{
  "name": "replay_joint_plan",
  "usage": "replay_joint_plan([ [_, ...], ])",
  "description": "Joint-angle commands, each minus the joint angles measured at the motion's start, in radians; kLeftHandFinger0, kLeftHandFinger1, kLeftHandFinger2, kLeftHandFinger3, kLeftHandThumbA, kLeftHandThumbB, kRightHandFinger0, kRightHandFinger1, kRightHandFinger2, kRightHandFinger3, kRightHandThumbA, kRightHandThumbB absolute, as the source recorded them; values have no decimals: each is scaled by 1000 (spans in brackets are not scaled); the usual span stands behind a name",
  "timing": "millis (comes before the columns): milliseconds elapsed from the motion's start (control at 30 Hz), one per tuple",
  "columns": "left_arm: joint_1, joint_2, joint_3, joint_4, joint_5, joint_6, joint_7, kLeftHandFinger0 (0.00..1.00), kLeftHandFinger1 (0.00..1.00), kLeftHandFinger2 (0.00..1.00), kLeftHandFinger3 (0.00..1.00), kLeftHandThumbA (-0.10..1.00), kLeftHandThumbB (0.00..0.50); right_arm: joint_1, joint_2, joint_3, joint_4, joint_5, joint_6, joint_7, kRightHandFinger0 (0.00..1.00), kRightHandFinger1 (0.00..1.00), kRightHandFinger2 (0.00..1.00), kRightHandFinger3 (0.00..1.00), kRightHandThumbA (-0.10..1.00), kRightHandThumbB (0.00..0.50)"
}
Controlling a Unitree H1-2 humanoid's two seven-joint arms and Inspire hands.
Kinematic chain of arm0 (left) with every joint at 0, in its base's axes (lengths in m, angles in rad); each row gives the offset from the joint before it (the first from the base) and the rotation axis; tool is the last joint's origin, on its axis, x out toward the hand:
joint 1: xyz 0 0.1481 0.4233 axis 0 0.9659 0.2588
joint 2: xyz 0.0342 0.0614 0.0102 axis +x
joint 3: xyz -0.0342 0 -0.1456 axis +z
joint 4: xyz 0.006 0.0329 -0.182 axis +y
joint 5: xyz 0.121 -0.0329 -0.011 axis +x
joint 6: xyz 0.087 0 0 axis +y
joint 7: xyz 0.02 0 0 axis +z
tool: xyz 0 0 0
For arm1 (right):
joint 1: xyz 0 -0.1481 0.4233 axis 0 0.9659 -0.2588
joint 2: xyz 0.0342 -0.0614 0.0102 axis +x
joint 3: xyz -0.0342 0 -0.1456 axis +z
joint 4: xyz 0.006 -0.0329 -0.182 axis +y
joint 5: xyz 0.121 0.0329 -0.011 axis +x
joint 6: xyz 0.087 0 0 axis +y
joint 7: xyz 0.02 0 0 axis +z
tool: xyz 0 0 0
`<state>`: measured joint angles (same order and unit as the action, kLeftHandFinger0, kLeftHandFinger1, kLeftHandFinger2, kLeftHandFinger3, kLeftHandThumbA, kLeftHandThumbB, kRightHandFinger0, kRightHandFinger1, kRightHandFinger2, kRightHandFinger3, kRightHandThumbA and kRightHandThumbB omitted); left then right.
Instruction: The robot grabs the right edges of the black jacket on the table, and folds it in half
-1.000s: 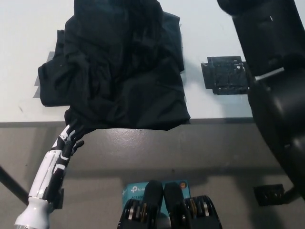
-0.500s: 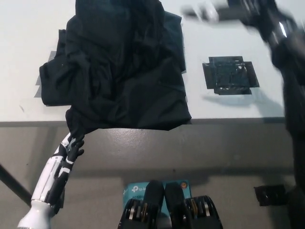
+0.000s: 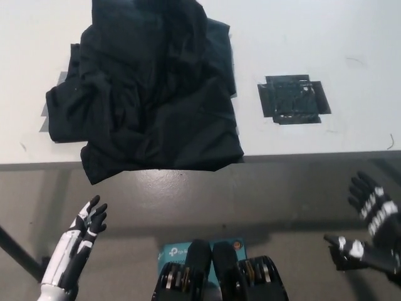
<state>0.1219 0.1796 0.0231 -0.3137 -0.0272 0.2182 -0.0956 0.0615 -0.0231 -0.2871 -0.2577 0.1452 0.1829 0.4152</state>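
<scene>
The black jacket (image 3: 147, 94) lies in the upper left of the frame, on the white table (image 3: 301, 37), as a doubled and wrinkled bundle; its lower edge hangs a little over the front edge of the table. As I judge it, the fold in half is already made, because the cloth sits in layers, and no part spreads toward the black tape patch (image 3: 293, 99) at the right of centre. Both hands are below the table edge and well apart from the jacket. The white left hand (image 3: 84, 229) is at the lower left, released, with fingers spread and holding nothing. The black right hand (image 3: 369, 222) is at the lower right, also released and empty. What is left seems only small tidying, if any.
</scene>
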Motion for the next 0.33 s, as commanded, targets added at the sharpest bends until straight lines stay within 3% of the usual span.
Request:
replay_joint_plan([
  [0, 13, 9, 17, -17, -8, -122, -4, 1000, 1000, 1000, 1000, 885, 0, -10, 44, -18, 40, 56, -257, -74, 1000, 1000, 1000, 1000, 980, 114],
  [300, -8, 13, 24, -11, -12, -124, -4, 1000, 1000, 1000, 1000, 873, 0, -25, 12, -6, 167, 63, -281, -65, 1000, 1000, 1000, 1000, 965, 89],
])
